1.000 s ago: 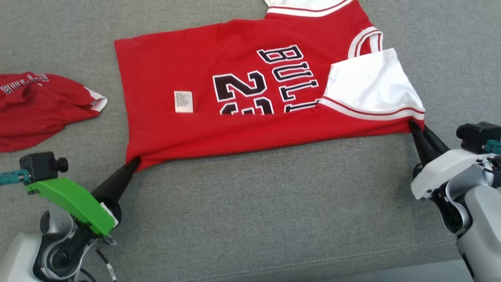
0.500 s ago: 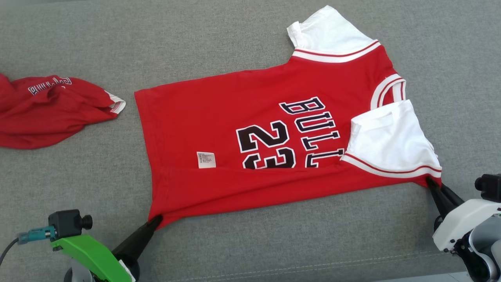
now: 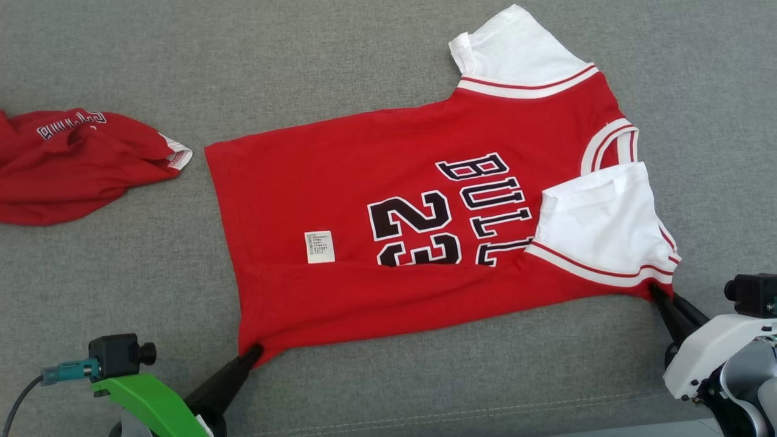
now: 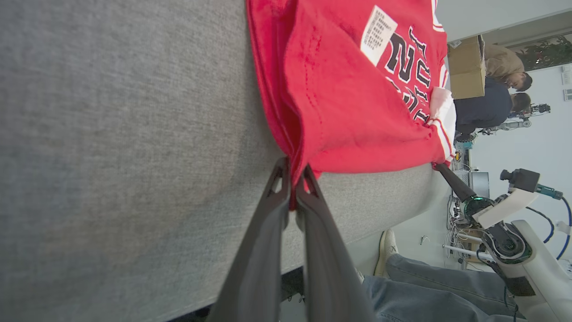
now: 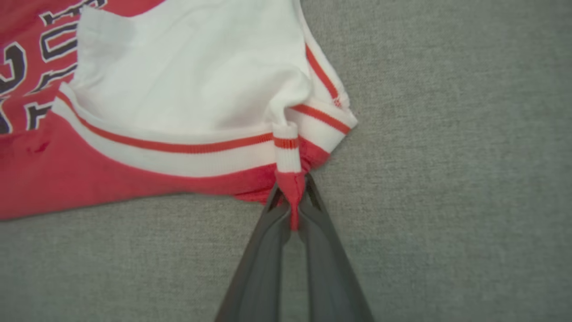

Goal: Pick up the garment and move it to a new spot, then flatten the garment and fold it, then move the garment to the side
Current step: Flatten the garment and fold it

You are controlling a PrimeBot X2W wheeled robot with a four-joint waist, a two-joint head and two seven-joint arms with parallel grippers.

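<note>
While the red jersey (image 3: pixel 364 182) lies spread on the grey cushion (image 3: pixel 455 376) (number 23 up), the left gripper (image 3: pixel 252 353) is clamped on its hem corner and the right gripper (image 3: pixel 655 291) on the shoulder edge below the white sleeve (image 3: pixel 598 224); another red garment (image 3: pixel 73 170) lies apart.

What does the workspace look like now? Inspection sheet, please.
Surface: grey fabric surface, stitched seam near the robot.
Job's things: red jersey lying spread, near edge folded over, white sleeve folded onto its front.
Clutter: second red garment, crumpled, far left.
Grippers: left gripper shut on the jersey's hem corner; right gripper shut on its sleeve-side corner.
Cables: dark cable from the left arm's camera.
Surroundings: cardboard box, two people, a jeans leg and shoe.
</note>
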